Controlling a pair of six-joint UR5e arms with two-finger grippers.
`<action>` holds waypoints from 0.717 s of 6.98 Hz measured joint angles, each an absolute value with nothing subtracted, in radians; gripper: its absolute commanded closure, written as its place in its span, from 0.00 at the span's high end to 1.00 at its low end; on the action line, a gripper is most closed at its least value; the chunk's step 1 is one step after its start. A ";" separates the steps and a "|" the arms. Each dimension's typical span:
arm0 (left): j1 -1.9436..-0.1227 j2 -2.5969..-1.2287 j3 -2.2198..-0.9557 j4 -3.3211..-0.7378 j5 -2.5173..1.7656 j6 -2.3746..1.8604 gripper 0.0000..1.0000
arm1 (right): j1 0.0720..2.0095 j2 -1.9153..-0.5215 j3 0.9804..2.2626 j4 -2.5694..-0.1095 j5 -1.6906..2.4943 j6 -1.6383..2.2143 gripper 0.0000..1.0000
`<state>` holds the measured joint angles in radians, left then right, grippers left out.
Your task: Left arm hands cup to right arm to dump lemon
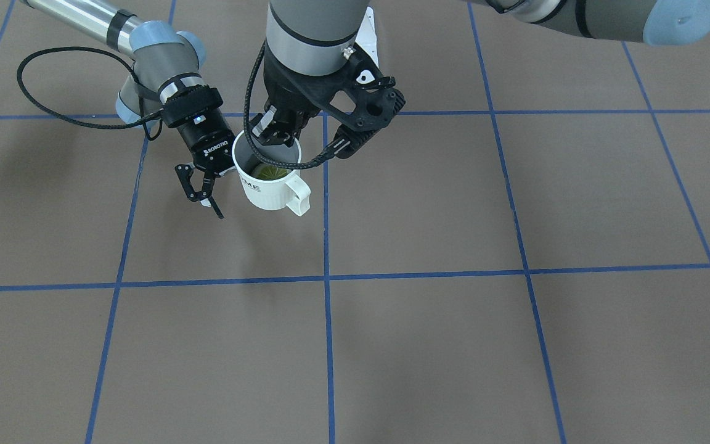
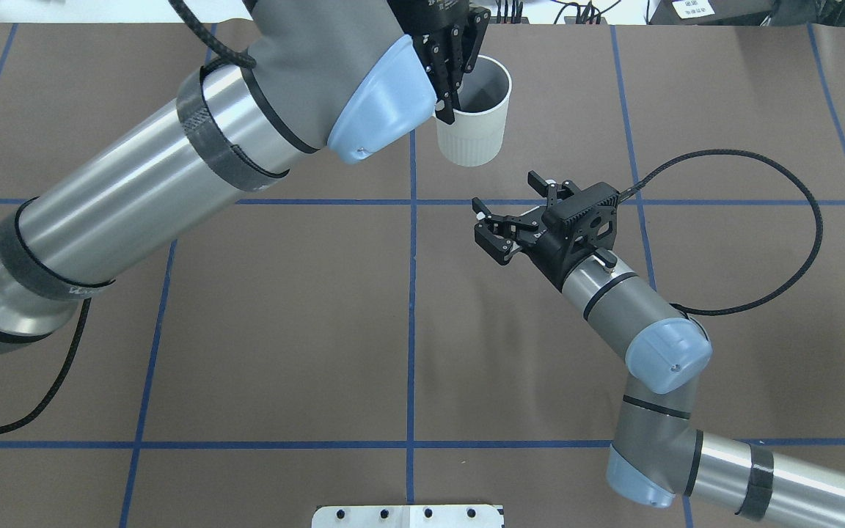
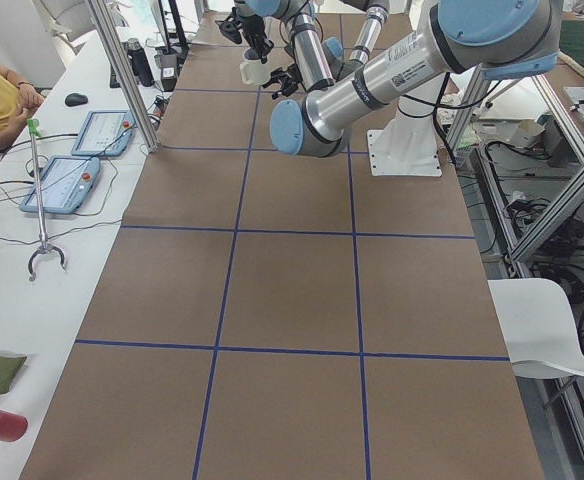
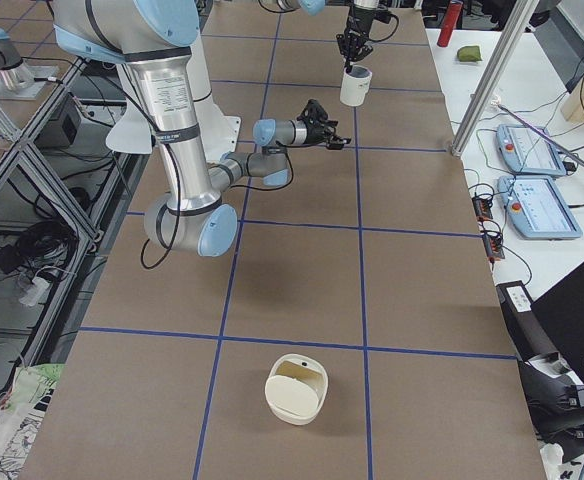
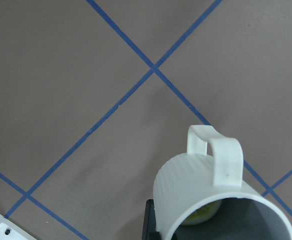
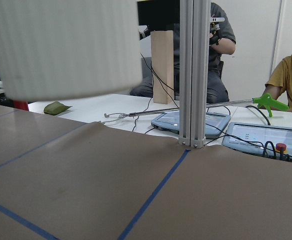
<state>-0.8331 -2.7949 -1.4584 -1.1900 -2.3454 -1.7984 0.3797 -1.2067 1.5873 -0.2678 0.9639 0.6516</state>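
Observation:
The off-white cup [image 1: 269,185] hangs above the table, upright, with its handle [image 1: 298,196] facing diagonally away from the robot, toward its left. The yellow-green lemon [image 1: 267,172] lies inside it and also shows in the left wrist view [image 5: 202,216]. My left gripper [image 1: 276,139] is shut on the cup's rim from above, with one finger inside. In the overhead view the cup [image 2: 472,128] is at the far middle under the left gripper [image 2: 459,95]. My right gripper [image 2: 492,227] is open and empty, a little short of the cup and apart from it. It also shows in the front-facing view [image 1: 202,191].
A round white container [image 4: 296,388] stands on the table far toward the robot's right end. The robot's white base plate [image 2: 408,515] is at the near edge. A metal post [image 6: 192,75], tablets and seated people are beyond the table's far edge.

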 measured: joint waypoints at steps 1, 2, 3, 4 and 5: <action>-0.832 -2.794 -1.453 -1.190 -2.329 -1.795 0.00 | 0.370 -1.192 1.587 -0.270 0.947 0.651 0.96; -0.830 -2.793 -1.445 -1.190 -2.313 -1.789 0.00 | 0.357 -1.185 1.587 -0.270 0.916 0.651 0.96; -0.827 -2.793 -1.435 -1.190 -2.305 -1.786 0.00 | 0.343 -1.180 1.587 -0.269 0.883 0.650 0.96; -0.823 -2.793 -1.430 -1.189 -2.302 -1.785 0.00 | 0.337 -1.175 1.589 -0.267 0.867 0.650 0.96; -0.818 -2.792 -1.427 -1.187 -2.301 -1.786 0.00 | 0.333 -1.168 1.592 -0.265 0.861 0.647 0.96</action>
<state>-0.8183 -2.7918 -1.4274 -1.1872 -2.3014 -1.7859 0.3331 -1.1683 1.5924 -0.2651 0.8609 0.6468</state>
